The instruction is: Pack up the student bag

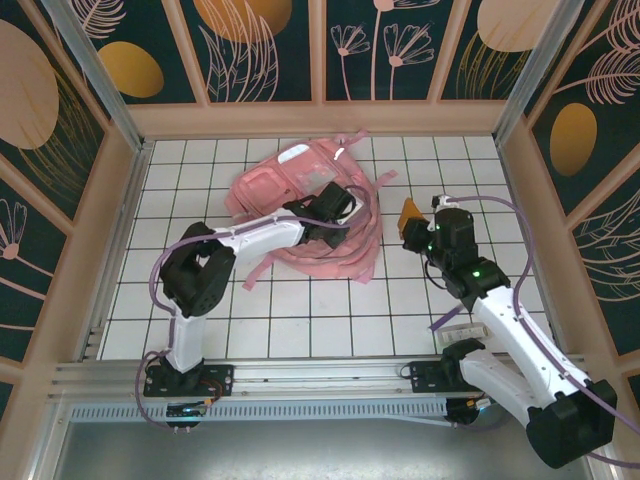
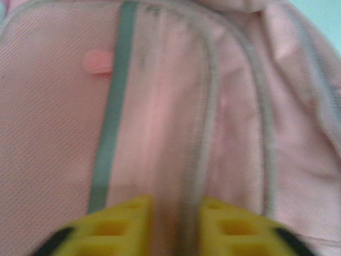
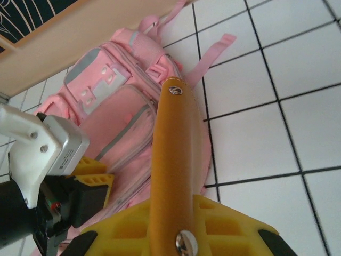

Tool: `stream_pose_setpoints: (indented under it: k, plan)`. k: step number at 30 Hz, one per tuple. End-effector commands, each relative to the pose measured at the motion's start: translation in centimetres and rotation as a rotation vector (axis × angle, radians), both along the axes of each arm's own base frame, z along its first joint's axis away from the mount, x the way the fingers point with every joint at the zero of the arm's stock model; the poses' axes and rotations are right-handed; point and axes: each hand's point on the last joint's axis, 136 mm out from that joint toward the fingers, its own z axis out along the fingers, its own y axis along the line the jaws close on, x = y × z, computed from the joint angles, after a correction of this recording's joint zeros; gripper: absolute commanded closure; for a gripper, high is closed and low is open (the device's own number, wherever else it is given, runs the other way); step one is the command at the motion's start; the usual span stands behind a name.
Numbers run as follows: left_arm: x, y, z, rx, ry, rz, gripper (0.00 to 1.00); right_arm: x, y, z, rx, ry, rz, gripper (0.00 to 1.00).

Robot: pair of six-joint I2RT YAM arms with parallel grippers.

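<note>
Bag: the student bag [image 1: 290, 195] lies flat on the white grid table [image 1: 320, 320]. In my top view it's around 12 o'clock from the middle of the table, close to the back wall [image 1: 320, 118], with the front pockets facing up.

Straps: loose pink straps [image 1: 345, 258] spill off the bag toward 1 to 2 o'clock. One more trails out toward 7 o'clock.

Left gripper: the left gripper [image 1: 338, 205] is down on the 3 o'clock side of the bag. On the left wrist cam its yellow fingers [image 2: 120, 226] are drawn in with a ridge of pink fabric and a grey piping line squeezed between them, so I'm calling that clenched on the bag.

Bag up close: a grey-green reflective strip [image 2: 109, 133] runs up toward 12 o'clock from the left-hand finger. A small pink tab [image 2: 96, 63] sits just beside it at 9 o'clock.

Right gripper: the right gripper [image 1: 420, 226] sits about 3 o'clock from the bag, apart from it, and is clamped on an orange case [image 1: 409, 213].

Orange case: on the right wrist cam it's a long, flat, orange-yellow thing sticking out between the yellow fingers toward 12 o'clock. It has a metal stud [image 3: 184, 242] near the fingers and a small oval badge [image 3: 176, 90] at the far tip. I honestly can't tell what it is.

Behind the case: the bag shows at 10 o'clock, and the left gripper's grey-and-white block is at 9 o'clock, right up against the pink fabric.
</note>
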Motion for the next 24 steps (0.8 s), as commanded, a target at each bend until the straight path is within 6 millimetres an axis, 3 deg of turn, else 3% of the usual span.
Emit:
stream_pose_setpoints:
  k: [1, 3, 8, 11, 14, 17, 21, 24]
  plan:
    - [-0.6, -0.9, 2.7, -0.076, -0.03, -0.08, 1.0, 0.4, 0.9, 0.2, 0.182, 0.061, -0.048, 1.0]
    - [-0.3, -1.3, 4.9, -0.121, -0.019, -0.043, 1.0, 0.2, 1.1, -0.2, 0.231, 0.131, -0.065, 1.0]
    - [1.8, -0.2, 15.4, -0.413, -0.096, 0.133, 1.0, -0.8, 1.3, -0.8, 0.313, 0.224, -0.089, 1.0]
    - [1.9, 0.7, 20.2, -0.54, -0.164, 0.184, 1.0, -1.4, 2.4, 0.2, 0.425, 0.24, -0.014, 1.0]
    - [2.2, 1.1, 22.2, -0.612, -0.162, 0.242, 1.0, -1.9, 4.4, 1.5, 0.533, 0.267, 0.11, 1.0]
    - [2.9, 1.7, 23.3, -0.654, -0.146, 0.299, 1.0, -1.6, 5.1, 1.9, 0.587, 0.304, 0.124, 1.0]
    - [3.4, 2.7, 25.1, -0.694, -0.159, 0.344, 1.0, -0.7, 5.3, 1.4, 0.647, 0.323, 0.088, 1.0]
    - [2.8, 2.6, 26.4, -0.72, -0.157, 0.317, 1.0, 0.3, 6.9, 0.9, 0.696, 0.35, 0.155, 1.0]
